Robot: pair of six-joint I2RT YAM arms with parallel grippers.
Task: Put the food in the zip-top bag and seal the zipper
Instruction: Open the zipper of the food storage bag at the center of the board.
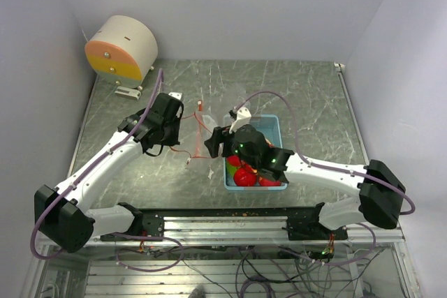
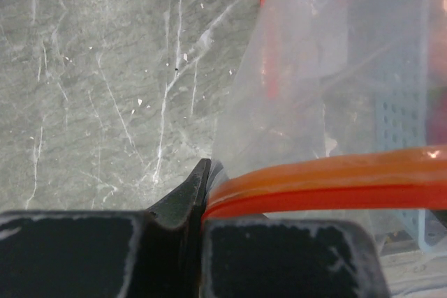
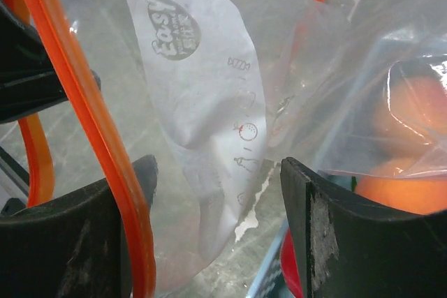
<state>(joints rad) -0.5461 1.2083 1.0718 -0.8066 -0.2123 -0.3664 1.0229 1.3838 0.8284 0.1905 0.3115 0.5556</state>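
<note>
The clear zip-top bag (image 1: pixel 203 128) hangs between my two grippers, left of the light blue tray (image 1: pixel 274 125). My left gripper (image 1: pixel 173 125) is shut on one side of its red-orange zipper (image 2: pixel 321 181), pinching the strip at the middle (image 2: pixel 202 204). My right gripper (image 1: pixel 211 143) is open at the bag's mouth (image 3: pixel 213 193). The zipper (image 3: pixel 73 88) runs across its left finger (image 3: pixel 143 183). The food lies in the tray: a red round fruit (image 1: pixel 244 176), a green piece (image 1: pixel 246 164), and an orange ball (image 3: pixel 412 113) seen through the plastic.
A round cream drum with an orange and yellow face (image 1: pixel 122 50) stands at the back left. A metal rail (image 1: pixel 230 222) runs along the near edge. White walls close in both sides and the back.
</note>
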